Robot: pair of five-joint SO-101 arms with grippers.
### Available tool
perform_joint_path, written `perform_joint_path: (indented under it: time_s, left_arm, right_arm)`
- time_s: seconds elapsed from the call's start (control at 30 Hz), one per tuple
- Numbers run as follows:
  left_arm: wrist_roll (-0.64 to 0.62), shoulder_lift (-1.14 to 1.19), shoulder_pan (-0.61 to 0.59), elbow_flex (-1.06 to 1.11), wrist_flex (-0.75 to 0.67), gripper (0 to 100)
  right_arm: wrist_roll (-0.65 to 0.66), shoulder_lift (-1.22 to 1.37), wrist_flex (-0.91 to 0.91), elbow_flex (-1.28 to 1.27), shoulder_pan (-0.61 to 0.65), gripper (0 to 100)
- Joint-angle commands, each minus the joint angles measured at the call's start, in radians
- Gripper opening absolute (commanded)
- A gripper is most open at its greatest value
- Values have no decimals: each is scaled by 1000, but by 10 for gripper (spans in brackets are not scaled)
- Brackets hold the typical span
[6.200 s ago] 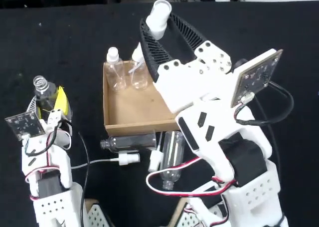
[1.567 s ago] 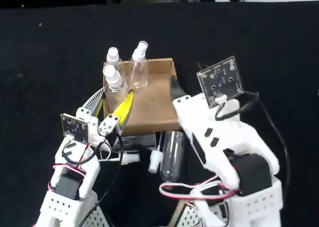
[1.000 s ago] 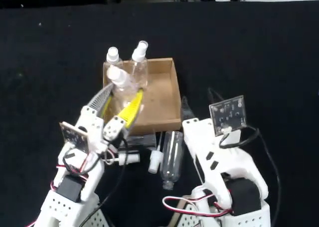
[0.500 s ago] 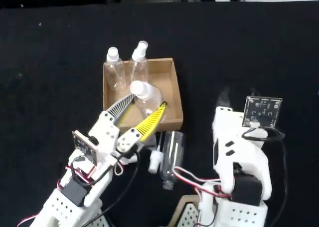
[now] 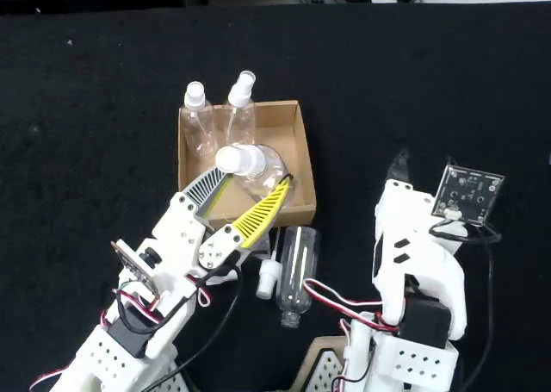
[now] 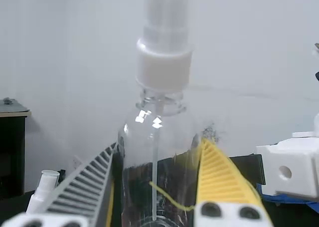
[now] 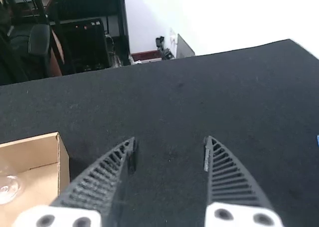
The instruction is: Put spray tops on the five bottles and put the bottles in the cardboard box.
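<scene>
The left claw (image 5: 256, 178) is closed around a capped bottle (image 5: 239, 159), which is held over the front half of the cardboard box (image 5: 303, 142); whether its base is set down cannot be told. If it is released tilted or too high, it could be toppled against the two capped bottles (image 5: 200, 121) standing close behind. The right claw (image 7: 169, 147) is held open and empty, and an uncapped bottle (image 5: 297, 267) is left lying on the tabletop (image 5: 430, 82) just outside the box's near wall
</scene>
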State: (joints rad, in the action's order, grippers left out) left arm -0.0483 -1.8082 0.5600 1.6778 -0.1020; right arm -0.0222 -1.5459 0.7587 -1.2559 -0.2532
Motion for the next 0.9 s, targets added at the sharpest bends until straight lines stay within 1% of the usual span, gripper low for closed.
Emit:
perform_joint_path:
  time_s: [0.0, 0.17, 0.23, 0.33, 0.43, 0.5, 0.57, 0.7, 0.87]
  left_arm:
    - [6, -12, -8, 22, -32, 84]
    - [8, 52, -137, 15, -178, 84]
    - [8, 132, -188, -8, -236, 84]
    - [0, 292, -249, -97, -290, 84]
    - [0, 477, -331, -217, -298, 84]
    - [0, 577, -406, -263, -302, 84]
    - [0, 640, -455, -286, -302, 84]
    - [2, 651, -504, -239, -302, 84]
    - [0, 623, -601, -153, -302, 84]
  right_arm:
    - [-9, -5, -29, -5, -11, 188]
    - [-11, -12, -86, -58, -11, 188]
    - [-11, -12, -118, -79, -11, 188]
    - [-11, -13, -135, -99, -11, 188]
    - [-11, -13, -133, -104, -11, 188]
    - [-11, -13, -130, -104, -11, 188]
    - [-12, -12, -129, -105, -8, 188]
    - [-52, -7, -127, -107, 28, 188]
    - [-49, -15, -133, -124, 60, 188]
